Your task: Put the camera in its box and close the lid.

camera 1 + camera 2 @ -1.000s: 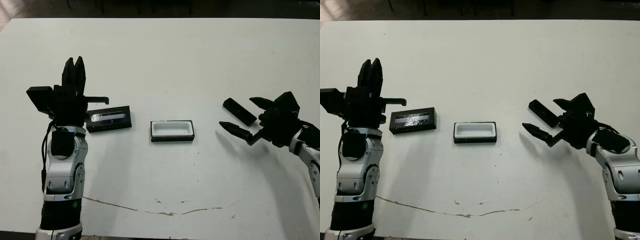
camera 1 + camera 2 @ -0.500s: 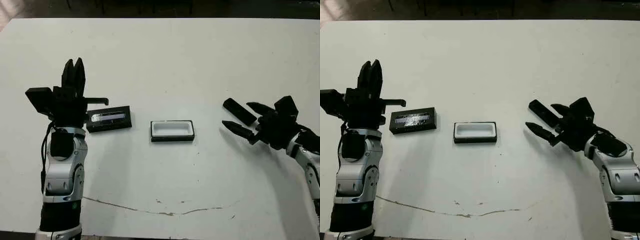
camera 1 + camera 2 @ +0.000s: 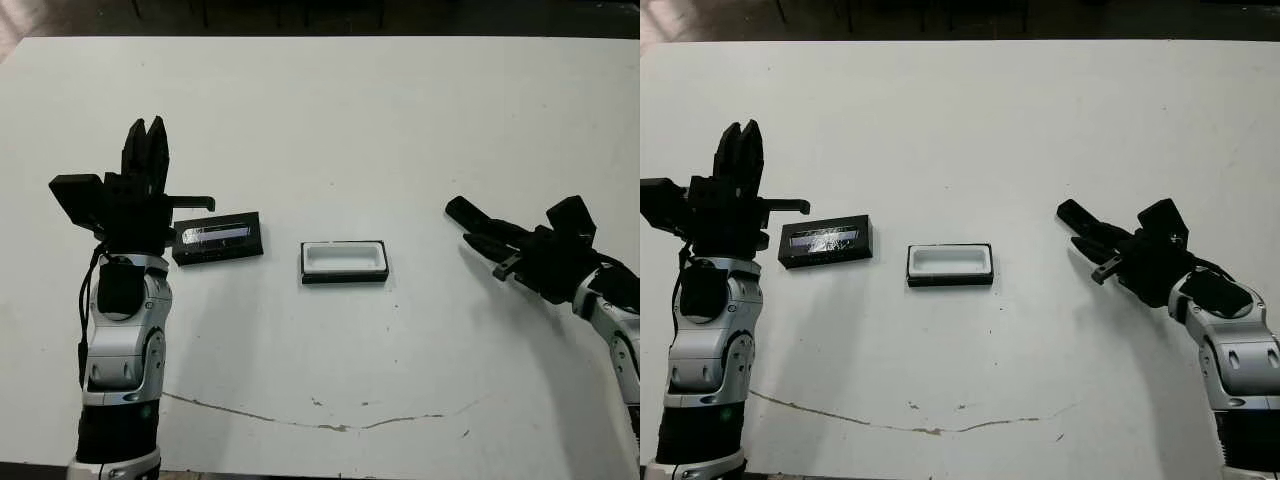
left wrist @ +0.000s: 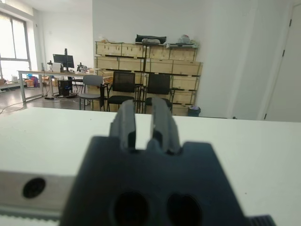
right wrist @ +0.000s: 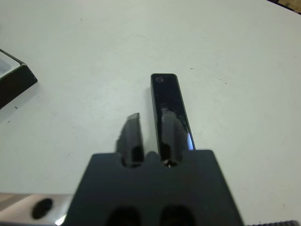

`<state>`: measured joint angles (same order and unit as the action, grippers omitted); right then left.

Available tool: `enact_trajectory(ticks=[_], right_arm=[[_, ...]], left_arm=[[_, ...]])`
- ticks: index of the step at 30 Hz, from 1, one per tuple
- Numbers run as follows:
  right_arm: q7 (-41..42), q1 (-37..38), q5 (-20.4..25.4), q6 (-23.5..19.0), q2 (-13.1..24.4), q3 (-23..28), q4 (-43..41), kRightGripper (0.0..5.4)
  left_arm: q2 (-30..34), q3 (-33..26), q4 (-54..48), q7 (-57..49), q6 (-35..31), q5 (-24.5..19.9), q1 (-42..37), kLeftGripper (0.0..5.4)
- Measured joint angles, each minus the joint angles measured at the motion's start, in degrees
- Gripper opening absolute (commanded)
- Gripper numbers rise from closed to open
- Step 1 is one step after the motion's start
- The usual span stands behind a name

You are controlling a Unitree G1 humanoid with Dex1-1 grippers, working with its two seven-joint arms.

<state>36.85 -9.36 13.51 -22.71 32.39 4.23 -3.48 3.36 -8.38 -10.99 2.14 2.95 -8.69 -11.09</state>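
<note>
We find the white tabletop (image 3: 330, 110) matt and largely clean, marked by a thin brownish crack line (image 3: 330, 425) running along near its front edge and a few small dark specks near it. Toward the left edge the left gripper (image 3: 146, 152) stands raised upright over its silver forearm, its two fingers (image 4: 126, 123) pressed nearly together with only a thin slit between them and nothing in it. Just beside that gripper, on its right, the lid (image 3: 218, 237) lies flat with its silvery strip facing up. Near the middle of the tabletop, apart from the lid, the box (image 3: 344, 261) sits open with its white lining showing and nothing inside. Toward the right edge the camera (image 5: 170, 111) lies flat on the surface, well apart from the box. The right gripper (image 5: 152, 136) is low over it with a narrow gap between its fingers; one finger (image 5: 171, 134) overlies the near end of the camera and the other (image 5: 131, 139) sits beside it, and the camera is not gripped. Beyond the far edge, the left wrist view shows an office room: white walls, a window at one side, a desk with monitors (image 4: 63, 60), black chairs (image 4: 123, 87), and stacked wooden crates (image 4: 146, 66) along the back wall.
</note>
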Motion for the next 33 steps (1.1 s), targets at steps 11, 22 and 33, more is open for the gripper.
enact_trajectory(ticks=[11, 22, 33], right_arm=[[-1.9, 1.2, -1.0, 3.0, -1.1, 0.1, -0.4, 0.03], [-2.7, -2.2, 4.6, 7.1, -3.2, 3.3, -6.3, 0.03], [-0.2, -6.7, 12.2, 4.6, -3.6, 2.2, -13.9, 0.03]], left_arm=[[0.1, -0.1, 0.0, 0.4, 0.0, -0.3, 0.0, 0.00], [0.0, 0.0, -0.3, 0.4, -0.1, -0.3, 0.0, 0.00], [0.0, 0.4, -0.3, 0.0, -0.1, 0.2, 0.0, 0.00]])
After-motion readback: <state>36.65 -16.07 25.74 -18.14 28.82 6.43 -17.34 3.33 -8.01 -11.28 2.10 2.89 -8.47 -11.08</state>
